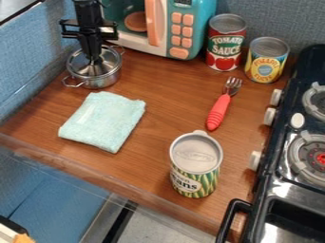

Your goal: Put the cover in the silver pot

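The silver pot stands upright on the brown wooden surface, and I take it as the landmark for all places. The claw hangs over the pot, and its tips point down to the middle of it. How far open the claw is, I cannot tell, and also I cannot tell if it has hold of the knob of the cover. The cover is at the mouth of the pot, inside its rim, just below the claw. It looks shiny, and I cannot tell if it sits completely flat there. One loop handle of the pot sticks out to the lower left, the other to the upper right.

Below the pot in the view, near to it, lies a folded light blue cloth. To the upper right of the pot is a toy microwave, turquoise and white, with orange buttons. Farther to the right of the pot stand a red can and a yellow can, beside each other. To the lower right of the pot lies a fork with a red handle, its tines up toward the cans. Farther in the same direction stands a green can with a grey lid. Well apart from the pot, on its right, is a black toy stove.
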Available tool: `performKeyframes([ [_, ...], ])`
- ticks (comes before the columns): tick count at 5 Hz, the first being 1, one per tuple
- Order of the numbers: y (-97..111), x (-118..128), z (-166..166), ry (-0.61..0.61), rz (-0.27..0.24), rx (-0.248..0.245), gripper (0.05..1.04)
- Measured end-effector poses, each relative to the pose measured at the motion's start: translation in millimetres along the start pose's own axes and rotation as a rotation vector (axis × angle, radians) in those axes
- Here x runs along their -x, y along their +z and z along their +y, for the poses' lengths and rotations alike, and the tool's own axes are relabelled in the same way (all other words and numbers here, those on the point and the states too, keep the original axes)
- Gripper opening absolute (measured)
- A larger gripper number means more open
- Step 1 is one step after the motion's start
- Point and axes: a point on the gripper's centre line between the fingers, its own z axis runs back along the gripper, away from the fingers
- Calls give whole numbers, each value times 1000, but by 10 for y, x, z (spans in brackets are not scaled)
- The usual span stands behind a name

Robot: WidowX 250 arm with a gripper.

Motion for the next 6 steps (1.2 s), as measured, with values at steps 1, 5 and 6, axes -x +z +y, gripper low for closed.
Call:
performKeyframes([
  [1, -14, -16, 24, 5, 7, -5, 51],
  [5, 477, -17, -288, -87, -122, 11, 771],
  [6, 508, 35, -366, -133, -127, 15, 990],
])
